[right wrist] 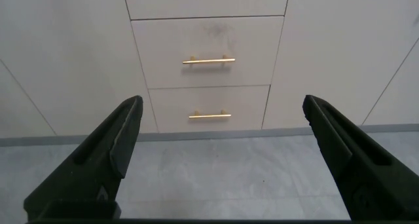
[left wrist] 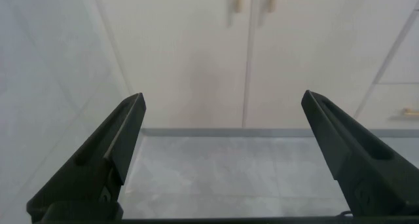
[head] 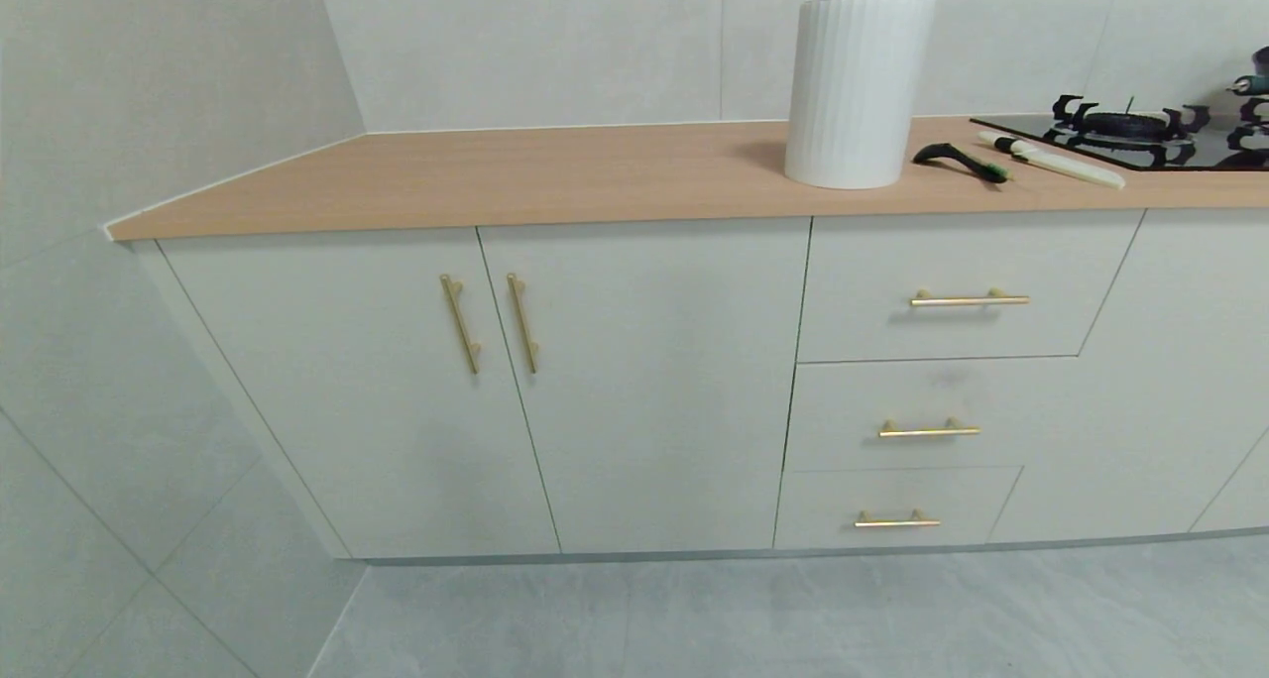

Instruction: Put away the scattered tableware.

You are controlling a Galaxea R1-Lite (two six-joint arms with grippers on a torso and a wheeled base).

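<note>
Where the hob (head: 1140,153) begins, a knife (head: 1056,161) lies beside a utensil (head: 957,157).

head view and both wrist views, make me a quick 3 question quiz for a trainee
1. True or false: the black-handled utensil stands inside the white ribbed container.
2. How many drawer handles sit right of the double doors? A two, B three, C five.
3. Fill in: the left gripper and right gripper are both ____.
Key: 1 false, it lies on the countertop beside the container. 2 B. 3 open.
</note>
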